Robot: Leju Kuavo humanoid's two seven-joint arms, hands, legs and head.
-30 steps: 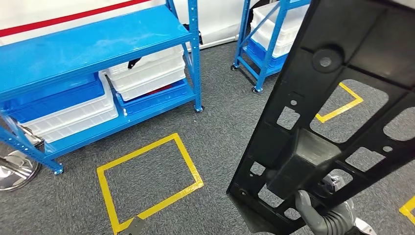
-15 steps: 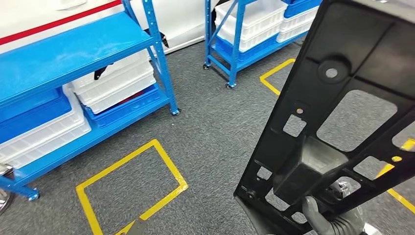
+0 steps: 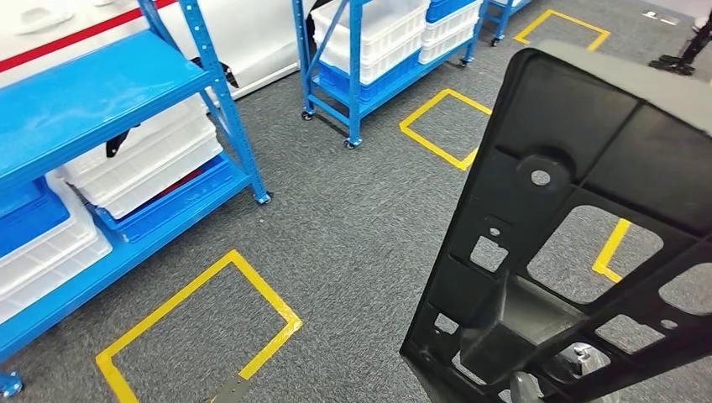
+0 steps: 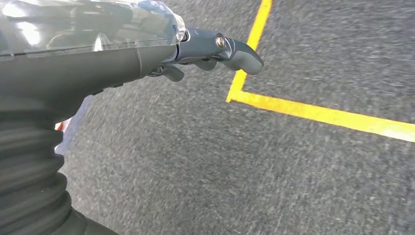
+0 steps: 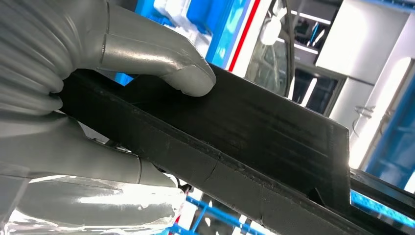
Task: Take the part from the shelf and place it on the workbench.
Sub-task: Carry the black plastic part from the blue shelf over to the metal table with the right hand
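Note:
The part (image 3: 579,126) is a large black plastic frame with several cut-outs, standing tilted across the right of the head view. My right hand (image 3: 525,391) grips it from below at the picture's bottom edge, mostly hidden behind the frame. In the right wrist view the grey thumb (image 5: 161,58) presses on the part's flat black edge (image 5: 264,142), with the rest of the right hand (image 5: 73,98) wrapped under it. My left hand (image 4: 147,54) hangs over the grey carpet, fingers loosely bent, holding nothing.
A blue shelf (image 3: 92,92) with white bins (image 3: 143,159) stands at the left, and a second blue shelf (image 3: 369,50) on castors stands behind. Yellow tape squares (image 3: 193,327) (image 3: 445,126) mark the grey carpet. A yellow tape corner (image 4: 318,115) lies below my left hand.
The whole view has swung right: the shelves and floor squares slid left in the picture and more squares came in. The part stays held in my right hand.

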